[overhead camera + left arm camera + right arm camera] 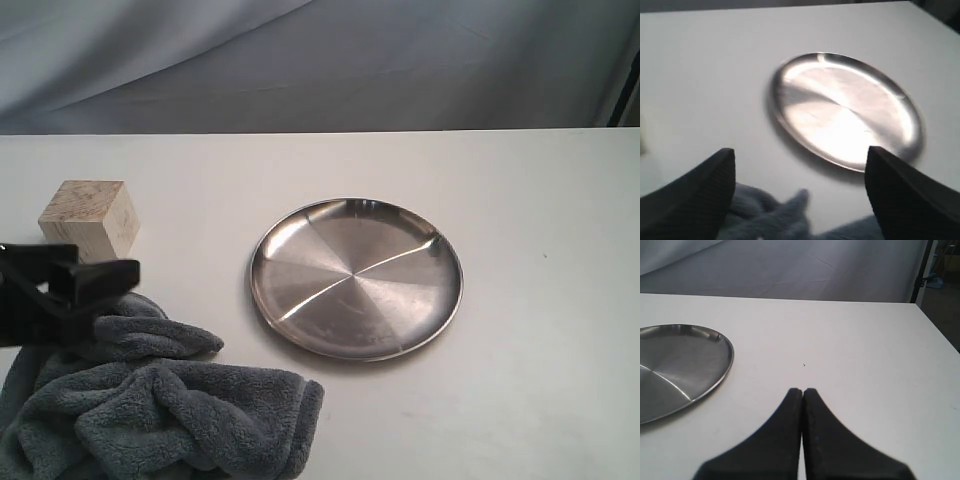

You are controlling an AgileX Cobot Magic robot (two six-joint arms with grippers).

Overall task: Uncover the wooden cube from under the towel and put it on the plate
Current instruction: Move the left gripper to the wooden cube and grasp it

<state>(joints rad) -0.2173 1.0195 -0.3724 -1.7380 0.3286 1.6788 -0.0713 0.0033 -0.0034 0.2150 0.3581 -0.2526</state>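
Here, the left hand (800,150) has its two dark fingers standing wide apart with nothing between them. It hovers low over the towel (170,410), whose grey pile shows just beneath the fingertips in the wrist view. The towel lies bunched in a heap at the lower left of the exterior view, on the pale surface (530,200). Just beyond the hand the wooden cube (90,218) sits upright in the open, fully bare; the hand hides its lower near edge, so whether the cloth touches it there I cannot tell. The plate (355,278) lies well apart from the cube, towards the middle of the surface, shiny and empty. The right hand (803,390) does not show in the exterior view; its fingers are pressed together on nothing, above bare surface near the plate's rim. Judgement: the uncovering looks done. Grasping the cube and carrying it to the plate are both left, so roughly the first half is complete.
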